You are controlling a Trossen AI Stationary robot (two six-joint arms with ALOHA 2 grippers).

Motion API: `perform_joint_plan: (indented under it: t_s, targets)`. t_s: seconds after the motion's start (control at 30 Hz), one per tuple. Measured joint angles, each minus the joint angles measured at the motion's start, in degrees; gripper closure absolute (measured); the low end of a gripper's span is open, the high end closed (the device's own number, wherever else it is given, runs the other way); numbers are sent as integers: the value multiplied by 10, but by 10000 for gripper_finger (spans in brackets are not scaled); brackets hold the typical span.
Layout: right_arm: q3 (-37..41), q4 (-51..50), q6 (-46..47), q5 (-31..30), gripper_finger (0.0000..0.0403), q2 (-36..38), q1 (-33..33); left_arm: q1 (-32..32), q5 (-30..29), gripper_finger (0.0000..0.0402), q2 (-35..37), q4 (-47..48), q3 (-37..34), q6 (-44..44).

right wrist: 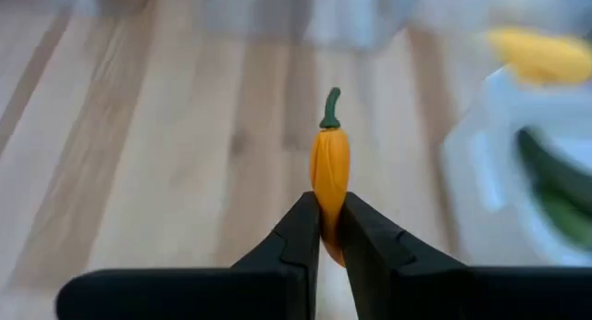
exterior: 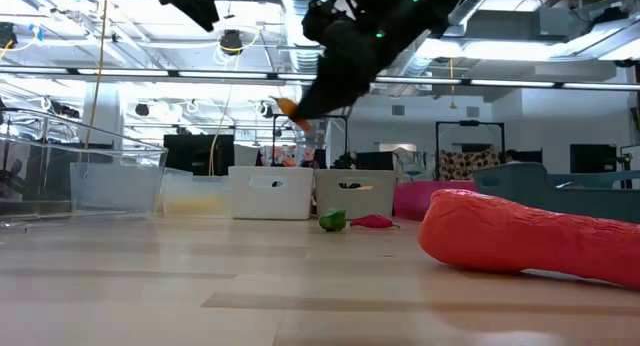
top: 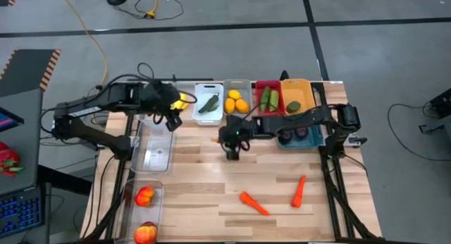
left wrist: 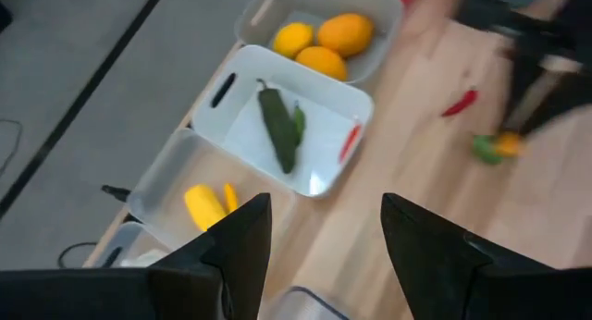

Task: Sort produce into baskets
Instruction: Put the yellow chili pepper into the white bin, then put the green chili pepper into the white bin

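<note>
My right gripper (right wrist: 330,218) is shut on a tiny orange chili (right wrist: 330,163) with a green stem, above the table's middle in the high view (top: 232,151) and well above the wood in the low view (exterior: 290,108). A green chili (exterior: 332,221) and a red chili (exterior: 372,222) lie on the table below it. My left gripper (left wrist: 324,227) is open and empty above the clear bins at the far left (top: 170,117). Two orange carrots (top: 254,202) (top: 299,191) lie on the table near its front. The baskets stand in a row along the far edge. My right gripper pinches the orange chili's lower end (right wrist: 329,229) between its two fingertips. The chili lies along the fingers and sticks out past them, its green stem (right wrist: 330,107) pointing away. It is lifted clear of the table.
The far row runs from a clear bin with yellow pieces (top: 184,101) to a white bin with green produce (top: 209,103), a grey bin with lemons (top: 236,99), a red bin (top: 266,97) and an orange-yellow bin (top: 296,96). A teal bin (top: 299,135) stands before them. Two clear bins (top: 144,196) line the left edge, the front one with red fruit, the other empty.
</note>
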State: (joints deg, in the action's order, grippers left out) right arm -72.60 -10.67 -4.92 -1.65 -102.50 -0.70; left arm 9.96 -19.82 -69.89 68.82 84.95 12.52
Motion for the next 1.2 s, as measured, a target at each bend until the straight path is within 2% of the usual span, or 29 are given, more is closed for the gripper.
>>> perform_joint_plan:
  t_s: [0.2,0.37,0.53,0.7,1.0,1.2]
  targets:
    - [0,89,-1,0,332,0,-48,-66,-17,209,1,5,0,29]
    - [0,129,-2,0,331,0,-82,-118,-62,209,-6,4,0,51]
    - [0,154,-3,1,321,0,-114,-154,-79,209,-11,-2,0,80]
    - [0,156,-3,1,288,0,-143,-178,-80,209,-24,-5,0,83]
    - [0,154,8,1,197,2,-167,-192,-75,209,-70,-21,0,86]
    - [0,90,-30,2,182,57,-164,-192,-74,209,-128,-34,0,55]
